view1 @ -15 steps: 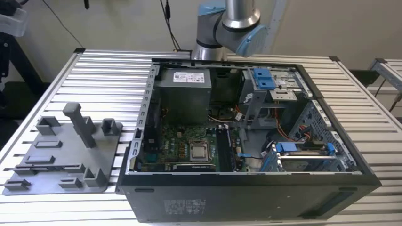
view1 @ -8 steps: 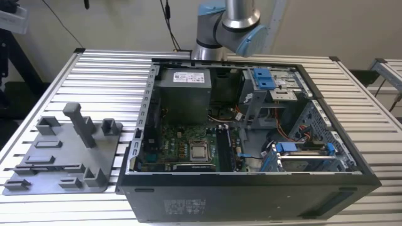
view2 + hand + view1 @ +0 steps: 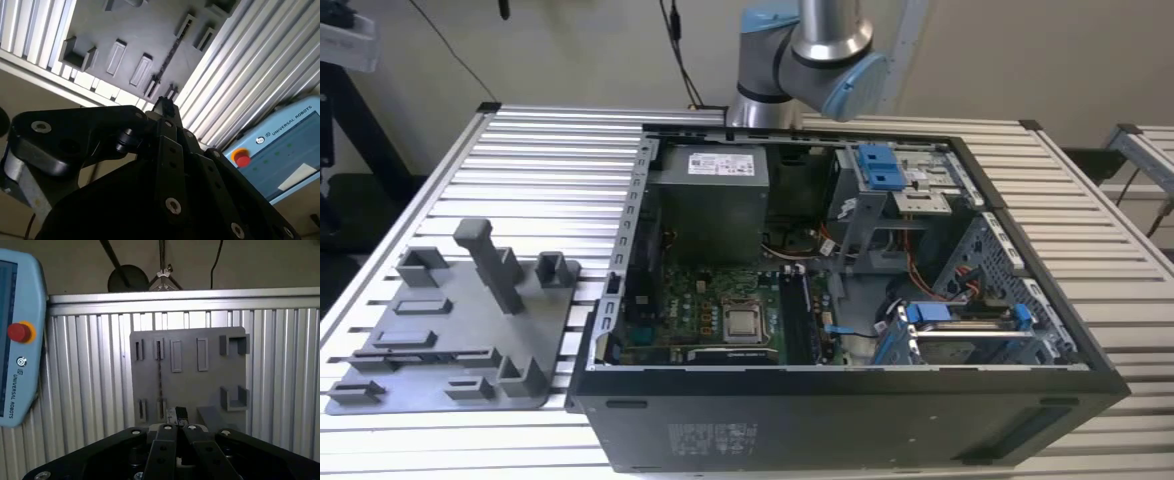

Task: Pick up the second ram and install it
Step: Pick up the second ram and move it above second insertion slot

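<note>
The second ram is a long thin dark stick standing on edge in the slots of the grey holder plate, on the exterior view's left. In both wrist views it shows as a thin dark line across the plate. My gripper hangs well above the plate and touches nothing. Its fingers are shut together with nothing between them. The open computer case shows its green motherboard with a silver processor.
The arm's joint rises behind the case. The grey plate carries several upright holder blocks. A pale blue teach pendant lies beside the ribbed aluminium table. Drive bays with blue clips fill the case's right side.
</note>
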`<state>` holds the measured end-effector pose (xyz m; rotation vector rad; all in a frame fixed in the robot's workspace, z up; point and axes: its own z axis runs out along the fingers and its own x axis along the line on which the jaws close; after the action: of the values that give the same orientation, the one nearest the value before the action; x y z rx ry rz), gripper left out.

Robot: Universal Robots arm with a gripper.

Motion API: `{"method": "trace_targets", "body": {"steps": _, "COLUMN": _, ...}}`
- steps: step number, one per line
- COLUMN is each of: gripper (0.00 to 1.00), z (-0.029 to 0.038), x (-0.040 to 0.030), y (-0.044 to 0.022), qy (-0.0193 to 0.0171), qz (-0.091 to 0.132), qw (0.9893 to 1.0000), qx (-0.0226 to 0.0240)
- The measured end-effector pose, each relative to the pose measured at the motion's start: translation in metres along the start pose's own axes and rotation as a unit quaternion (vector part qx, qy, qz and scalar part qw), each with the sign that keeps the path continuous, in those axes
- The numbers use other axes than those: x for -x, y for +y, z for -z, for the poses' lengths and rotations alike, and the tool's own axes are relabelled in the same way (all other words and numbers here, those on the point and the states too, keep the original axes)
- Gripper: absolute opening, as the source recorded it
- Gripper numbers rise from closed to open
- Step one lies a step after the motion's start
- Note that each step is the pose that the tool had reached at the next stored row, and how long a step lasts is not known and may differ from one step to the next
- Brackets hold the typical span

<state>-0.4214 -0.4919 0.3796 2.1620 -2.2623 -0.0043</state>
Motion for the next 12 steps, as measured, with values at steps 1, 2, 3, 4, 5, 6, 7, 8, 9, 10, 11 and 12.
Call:
{"method": "trace_targets", "body": {"steps": 1, "gripper": 0.11, "z": -0.0003, "x": -0.0022, "y": -0.0002, "qy": -0.0006, "qz": 0.000, "qw": 1.0000, "qx": 0.0000}}
{"method": "trace_targets", "body": {"steps": 2, "gripper": 0.11, "z": -0.0006, "x": -0.0049, "y": -0.0005, "qy": -0.0021, "qz": 0.000, "qw": 1.0000, "qx": 0.0001}}
{"method": "trace_targets", "body": {"steps": 3, "gripper": 0.11, "z": -0.0010, "x": -0.0075, "y": -0.0009, "qy": -0.0041, "qz": 0.000, "qw": 1.0000, "qx": 0.0002}}
{"method": "trace_targets", "body": {"steps": 4, "gripper": 0.11, "z": -0.0014, "x": -0.0097, "y": -0.0017, "qy": -0.0059, "qz": 0.000, "qw": 1.0000, "qx": 0.0003}}
{"method": "trace_targets", "body": {"steps": 5, "gripper": 0.11, "z": -0.0018, "x": -0.0117, "y": -0.0028, "qy": -0.0075, "qz": 0.000, "qw": 1.0000, "qx": 0.0003}}
{"method": "trace_targets", "body": {"steps": 6, "gripper": 0.11, "z": -0.0021, "x": -0.0131, "y": -0.0043, "qy": -0.0086, "qz": 0.000, "qw": 1.0000, "qx": 0.0003}}
{"method": "trace_targets", "body": {"steps": 7, "gripper": 0.11, "z": -0.0022, "x": -0.0137, "y": -0.0064, "qy": -0.0090, "qz": 0.000, "qw": 1.0000, "qx": 0.0005}}
{"method": "trace_targets", "body": {"steps": 8, "gripper": 0.11, "z": -0.0022, "x": -0.0142, "y": -0.0085, "qy": -0.0091, "qz": 0.000, "qw": 1.0000, "qx": 0.0010}}
{"method": "trace_targets", "body": {"steps": 9, "gripper": 0.11, "z": -0.0025, "x": -0.0148, "y": -0.0104, "qy": -0.0094, "qz": 0.000, "qw": 1.0000, "qx": 0.0016}}
{"method": "trace_targets", "body": {"steps": 10, "gripper": 0.11, "z": -0.0026, "x": -0.0151, "y": -0.0115, "qy": -0.0095, "qz": 0.000, "qw": 1.0000, "qx": 0.0019}}
{"method": "trace_targets", "body": {"steps": 11, "gripper": 0.11, "z": -0.0028, "x": -0.0151, "y": -0.0119, "qy": -0.0095, "qz": 0.000, "qw": 1.0000, "qx": 0.0019}}
{"method": "trace_targets", "body": {"steps": 12, "gripper": 0.11, "z": -0.0030, "x": -0.0151, "y": -0.0119, "qy": -0.0096, "qz": 0.000, "qw": 1.0000, "qx": 0.0018}}
